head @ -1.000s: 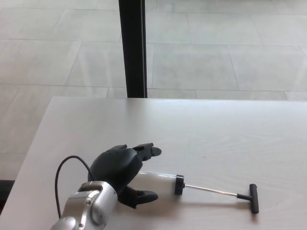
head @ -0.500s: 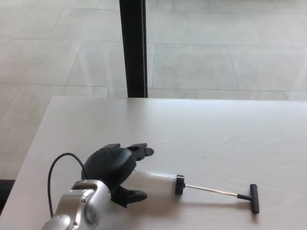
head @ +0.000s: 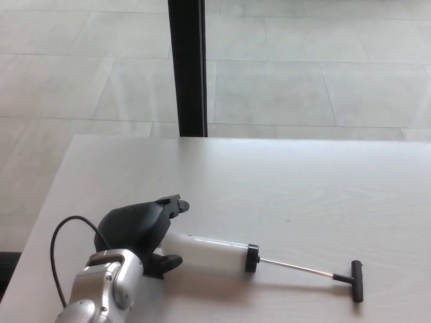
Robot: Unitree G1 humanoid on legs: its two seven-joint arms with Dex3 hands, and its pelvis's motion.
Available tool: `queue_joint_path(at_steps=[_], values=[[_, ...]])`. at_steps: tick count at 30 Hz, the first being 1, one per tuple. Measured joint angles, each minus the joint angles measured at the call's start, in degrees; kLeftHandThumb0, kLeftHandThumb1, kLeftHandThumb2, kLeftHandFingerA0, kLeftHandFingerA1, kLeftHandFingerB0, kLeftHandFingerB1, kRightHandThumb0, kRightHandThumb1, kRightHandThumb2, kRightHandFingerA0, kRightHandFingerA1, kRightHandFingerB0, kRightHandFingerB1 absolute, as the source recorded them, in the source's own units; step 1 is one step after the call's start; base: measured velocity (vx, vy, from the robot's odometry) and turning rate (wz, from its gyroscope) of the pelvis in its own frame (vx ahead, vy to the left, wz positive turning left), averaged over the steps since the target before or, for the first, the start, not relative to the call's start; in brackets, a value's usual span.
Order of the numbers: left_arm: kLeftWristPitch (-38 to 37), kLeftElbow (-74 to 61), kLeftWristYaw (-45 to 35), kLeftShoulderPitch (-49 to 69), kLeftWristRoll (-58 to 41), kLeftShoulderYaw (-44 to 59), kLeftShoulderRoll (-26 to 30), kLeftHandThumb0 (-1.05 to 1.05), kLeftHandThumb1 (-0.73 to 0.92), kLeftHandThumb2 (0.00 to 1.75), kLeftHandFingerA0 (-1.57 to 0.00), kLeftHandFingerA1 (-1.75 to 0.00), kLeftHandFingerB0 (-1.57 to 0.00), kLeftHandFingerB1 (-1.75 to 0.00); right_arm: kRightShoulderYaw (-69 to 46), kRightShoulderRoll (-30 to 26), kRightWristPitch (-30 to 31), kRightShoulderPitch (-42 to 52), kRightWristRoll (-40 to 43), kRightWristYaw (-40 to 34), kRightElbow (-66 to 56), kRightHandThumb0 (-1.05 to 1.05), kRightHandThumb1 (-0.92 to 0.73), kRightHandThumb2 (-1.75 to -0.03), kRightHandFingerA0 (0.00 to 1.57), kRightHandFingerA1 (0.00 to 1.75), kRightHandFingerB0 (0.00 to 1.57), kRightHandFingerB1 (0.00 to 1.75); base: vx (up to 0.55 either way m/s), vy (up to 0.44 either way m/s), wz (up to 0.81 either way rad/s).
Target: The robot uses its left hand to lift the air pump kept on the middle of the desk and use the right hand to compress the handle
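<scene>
Now left hand [head: 138, 232] with fingers spread apart, at the pump's [head: 259, 258] clear end, on the pale surface [head: 303, 188].

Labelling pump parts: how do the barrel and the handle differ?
The barrel is a pale, see-through tube; the handle is a short black bar. The barrel runs along the pump; the handle sits crosswise at the rod's end. The left hand is at the barrel; the handle is untouched. Both lie on the desk.

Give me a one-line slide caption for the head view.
Left robot hand at the barrel end of the air pump lying on the desk, handle extended.
</scene>
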Motion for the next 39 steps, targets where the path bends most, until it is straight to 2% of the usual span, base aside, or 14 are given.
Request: queue_joint_path(at_steps=[1, 2, 5, 6, 8, 9, 15, 25, 26, 30, 36, 37, 38, 39], values=[[0.46, 0.06, 0.01, -0.22, 0.00, -0.03, -0.87, -0.39, 0.50, 0.81, -0.50, -0.81, -0.34, -0.48, -0.05, 0.00, -0.19, -0.40, 0.05, 0.00, 0.37, -0.70, -0.88, -0.67, 0.23, 0.38, 0.32, 0.31, 0.00, 0.000, 0.00], [0.67, 0.09, 0.02, -0.35, -0.02, -0.06, -1.40, -0.32, 0.63, 0.58, -0.46, -0.92, -0.41, -0.35, -0.06, 0.00, -0.27, -0.46, 0.08, 0.03, 0.38, -0.69, -0.88, -0.67, 0.23, 0.37, 0.32, 0.31, 0.00, 0.000, 0.00], [1.35, 0.33, 0.01, -0.86, -0.01, -0.34, -2.85, -0.35, 0.62, 0.57, -0.45, -0.89, -0.42, -0.35, -0.07, 0.00, -0.47, -0.64, 0.11, 0.09, 0.50, -0.68, -0.88, -0.67, 0.23, 0.36, 0.31, 0.30, 0.00, 0.000, 0.00], [1.59, 0.44, 0.01, -1.08, 0.00, -0.52, -3.32, -0.45, 0.49, 0.82, -0.44, -0.79, -0.32, -0.48, -0.07, 0.00, -0.50, -0.65, 0.12, 0.15, 0.56, -0.68, -0.89, -0.67, 0.22, 0.35, 0.28, 0.30, 0.00, 0.000, 0.00], [2.07, 0.78, -0.04, -1.89, 0.16, -1.21, -3.87, -0.46, 0.49, 0.82, -0.42, -0.77, -0.31, -0.48, -0.08, -0.01, -0.51, -0.72, 0.12, 0.15, 0.64, -0.69, -0.88, -0.67, 0.24, 0.37, 0.28, 0.30, 0.00, 0.000, 0.00], [2.33, 0.85, -0.07, -2.36, 0.32, -1.56, -4.06, -0.40, 0.62, 0.58, -0.38, -0.81, -0.37, -0.33, -0.08, -0.01, -0.51, -0.79, 0.13, 0.15, 0.65, -0.65, -0.89, -0.67, 0.23, 0.37, 0.27, 0.29, 0.00, 0.000, 0.00], [3.17, 1.18, -1.17, -4.73, 1.78, -6.20, -3.86, -0.47, 0.61, 0.58, -0.28, -0.74, -0.33, -0.33, -0.12, -0.01, -0.52, -1.22, 0.20, 0.16, 0.80, -0.67, -0.89, -0.67, 0.22, 0.34, 0.28, 0.30, 0.00, 0.000, 0.00], [2.97, 1.27, -5.94, -6.76, 5.63, -15.13, 1.71, -0.47, 0.56, 0.57, -0.30, -0.75, -0.32, -0.33, -0.01, -0.01, -0.52, -1.68, 0.29, -0.30, -0.49, -0.68, -0.87, -0.67, 0.27, 0.39, 0.31, 0.30, 0.00, 0.000, 0.00], [2.97, 1.30, -6.72, -7.05, 6.05, -15.81, 2.62, -0.48, 0.55, 0.57, -0.31, -0.68, -0.32, -0.33, -0.10, -0.01, -0.52, -1.74, 0.31, -0.46, -0.50, -0.70, -0.88, -0.67, 0.26, 0.39, 0.31, 0.30, 0.00, 0.000, 0.00], [2.99, 1.40, -9.17, -8.26, 7.43, -17.16, 5.01, -0.49, 0.54, 0.57, -0.30, -0.72, -0.32, -0.32, -0.47, -0.01, -0.52, -2.31, 0.43, -0.77, -0.64, -0.67, -0.90, -0.68, 0.21, 0.33, 0.30, 0.30, 0.00, 0.000, 0.00], [3.58, 1.60, -13.79, -9.71, 8.60, -17.85, 6.76, -0.47, 0.54, 0.57, -0.25, -0.63, -0.27, -0.31, -1.55, -0.01, -0.52, -2.95, 1.28, -0.70, -0.67, -0.66, -0.89, -0.68, 0.22, 0.36, 0.30, 0.30, 0.00, 0.000, 0.00], [3.91, 1.73, -14.65, -9.86, 8.60, -17.56, 6.95, -0.49, 0.56, 0.57, -0.31, -0.65, -0.27, -0.31, -1.77, 0.00, -0.51, -2.95, 1.40, -0.68, -0.76, -0.66, -0.89, -0.68, 0.24, 0.38, 0.31, 0.31, 0.00, 0.000, 0.00], [3.98, 1.77, -14.85, -9.88, 8.59, -17.44, 6.99, -0.50, 0.56, 0.57, -0.47, -0.83, -0.27, -0.33, -1.81, 0.00, -0.51, -2.95, 1.44, -0.68, -0.80, -0.65, -0.89, -0.67, 0.26, 0.46, 0.32, 0.31, 0.00, 0.000, 0.00], [4.26, 2.21, -15.73, -10.03, 8.54, -16.62, 7.24, -0.45, 0.55, 0.57, -0.63, -1.25, -0.30, -0.36, -2.08, 0.00, -0.51, -2.94, 1.62, -0.69, -1.09, -0.66, -0.90, -0.67, 0.27, 0.44, 0.33, 0.31, 0.00, 0.000, 0.00]])
